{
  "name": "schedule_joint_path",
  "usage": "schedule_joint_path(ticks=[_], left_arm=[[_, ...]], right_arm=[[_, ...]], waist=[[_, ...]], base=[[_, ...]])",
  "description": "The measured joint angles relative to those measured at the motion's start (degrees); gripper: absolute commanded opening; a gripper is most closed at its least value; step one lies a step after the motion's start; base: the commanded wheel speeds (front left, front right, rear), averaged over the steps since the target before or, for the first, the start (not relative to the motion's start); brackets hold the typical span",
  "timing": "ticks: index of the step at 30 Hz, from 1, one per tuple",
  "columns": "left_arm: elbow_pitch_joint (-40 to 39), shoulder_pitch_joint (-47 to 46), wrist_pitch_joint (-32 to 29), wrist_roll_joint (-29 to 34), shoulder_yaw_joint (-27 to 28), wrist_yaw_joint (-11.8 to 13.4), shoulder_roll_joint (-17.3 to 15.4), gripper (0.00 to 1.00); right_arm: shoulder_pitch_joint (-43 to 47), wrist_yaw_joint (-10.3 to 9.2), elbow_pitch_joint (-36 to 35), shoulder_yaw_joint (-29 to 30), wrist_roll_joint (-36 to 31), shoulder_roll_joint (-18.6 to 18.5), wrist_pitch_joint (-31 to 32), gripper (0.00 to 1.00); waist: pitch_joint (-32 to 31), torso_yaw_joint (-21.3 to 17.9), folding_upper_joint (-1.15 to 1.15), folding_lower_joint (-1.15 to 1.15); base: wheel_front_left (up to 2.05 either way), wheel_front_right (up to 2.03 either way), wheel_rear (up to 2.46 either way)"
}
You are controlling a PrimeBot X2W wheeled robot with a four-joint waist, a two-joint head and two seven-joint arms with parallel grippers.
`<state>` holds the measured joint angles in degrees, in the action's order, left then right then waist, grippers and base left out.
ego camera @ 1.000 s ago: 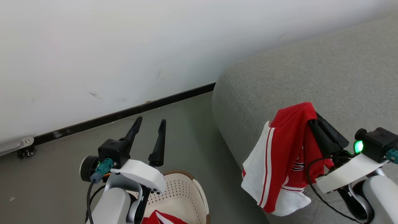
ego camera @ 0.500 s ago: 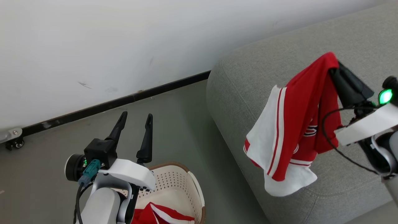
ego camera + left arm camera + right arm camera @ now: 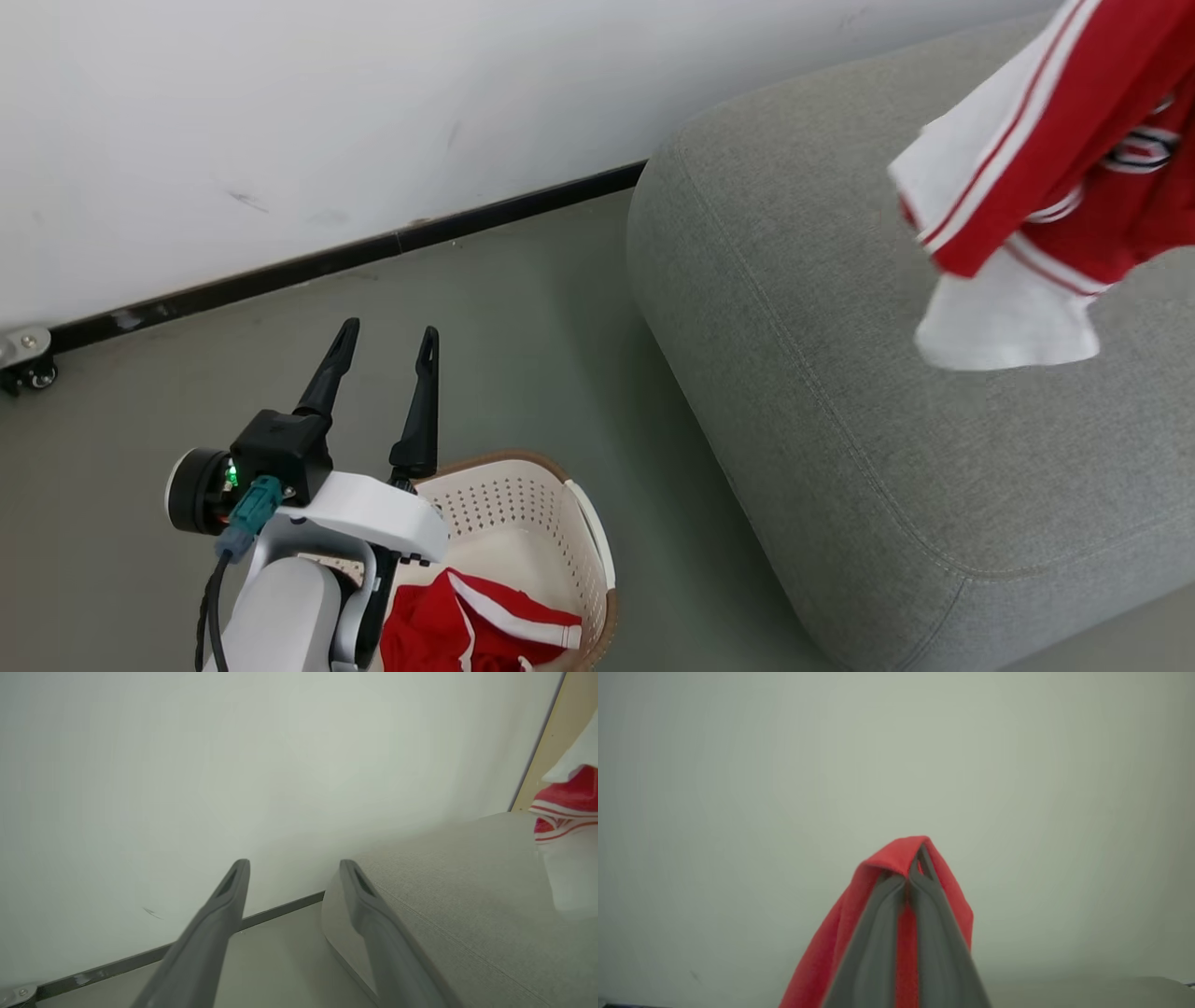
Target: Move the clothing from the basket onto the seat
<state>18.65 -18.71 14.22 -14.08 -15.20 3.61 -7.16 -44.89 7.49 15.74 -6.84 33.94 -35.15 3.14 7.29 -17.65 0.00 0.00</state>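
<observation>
Kim: Up and to the right goes the jersey [image 3: 1055, 168] since a second ago: then it hung low against the front of the seat [image 3: 887, 448], now it hangs high over the seat's top, at the upper right of the head view.

Lee: And the seat itself?

Kim: It is large, grey and woven, with rounded corners and a seam along its edge. It stands on the grey-green floor [image 3: 523, 308] close to the white wall [image 3: 373, 112].

Lee: How does the jersey look?

Kim: It is soft and red, with a white panel, red-and-white stripe trim and a patch of dark, white-edged lettering. It dangles in loose folds.

Lee: What holds it?

Kim: The right gripper [image 3: 911, 872] does. In its wrist view the two dark fingers are pinched together on a red fold draped over their tips.

Lee: The basket?

Kim: The basket [image 3: 523, 495] is cream, perforated and brown-rimmed. It sits on the floor near the seat's corner, at the bottom of the head view. The second garment [image 3: 467, 625], red with a white stripe, lies crumpled inside it.

Lee: And the other arm?

Kim: The left gripper [image 3: 389, 329] hovers by the basket's far rim, fingers spread and empty, pointing toward the wall.
</observation>
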Motion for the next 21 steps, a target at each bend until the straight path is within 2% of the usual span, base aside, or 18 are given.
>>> schedule_joint_path(ticks=[12,21], left_arm=[[-3.0,-0.1,0.0,1.7,-0.2,0.0,-2.4,1.00],[-5.5,-0.4,-0.7,2.7,-0.1,0.5,-4.1,1.00]], right_arm=[[-7.2,0.00,6.8,4.2,0.3,-4.8,2.5,0.00],[-9.2,0.00,11.1,5.1,0.5,-5.0,1.7,0.00]], waist=[[4.6,1.0,0.00,0.00],[8.2,2.2,0.00,0.00]], base=[[0.00,0.00,0.00],[0.00,0.00,0.00]])
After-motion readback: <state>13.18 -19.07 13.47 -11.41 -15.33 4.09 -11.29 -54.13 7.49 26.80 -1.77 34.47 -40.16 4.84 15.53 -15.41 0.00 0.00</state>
